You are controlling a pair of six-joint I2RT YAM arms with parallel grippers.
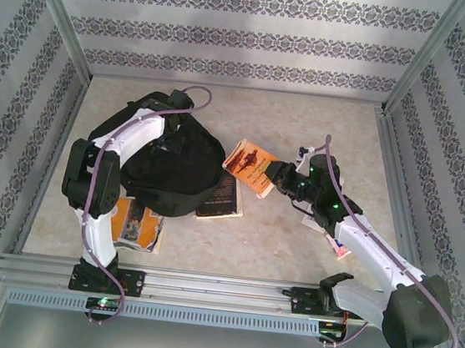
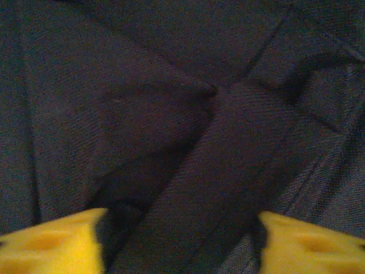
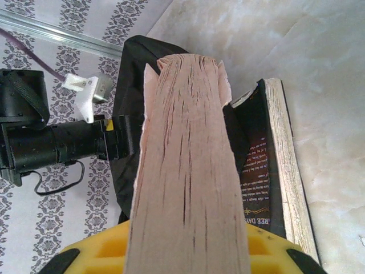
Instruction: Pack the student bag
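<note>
top external view: backpack (image 1: 174,171) is lying on the counter (image 1: 275,246), left of centre. left pincer (image 2: 182,242) is standing open astride a fabric strap (image 2: 228,160), probably to lift the opening. right pincer (image 1: 276,175) is clamping an orange book (image 1: 250,166) by its edge, presenting it beside the backpack for insertion.

One black backpack (image 1: 178,172); three books: a bright orange book (image 1: 248,166), a dark book (image 1: 223,200), a yellow-orange book (image 1: 138,224); two robot arms, the left arm (image 1: 127,141) and the right arm (image 1: 371,249).
</note>
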